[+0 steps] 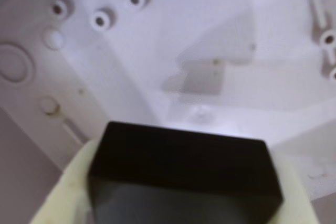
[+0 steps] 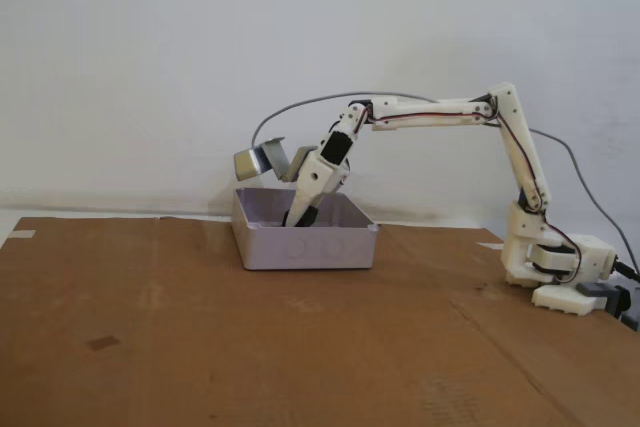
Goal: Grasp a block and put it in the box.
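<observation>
Claw (image 2: 297, 219) clamped on block (image 1: 184, 174), dipped inside box (image 2: 300, 250), floor just below. Risk: block sits skewed between the fingers (image 1: 63, 192), so on release it may tumble or catch a wall

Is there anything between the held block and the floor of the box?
Nothing: in the wrist view the stretch between the block and the box floor is bare; the gripper grips the block.

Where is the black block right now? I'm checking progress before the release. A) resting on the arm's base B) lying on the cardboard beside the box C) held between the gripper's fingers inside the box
C: the wrist view shows the block clamped between the pale fingers over the box floor, and the fixed view has the gripper dipped inside the box.
</observation>
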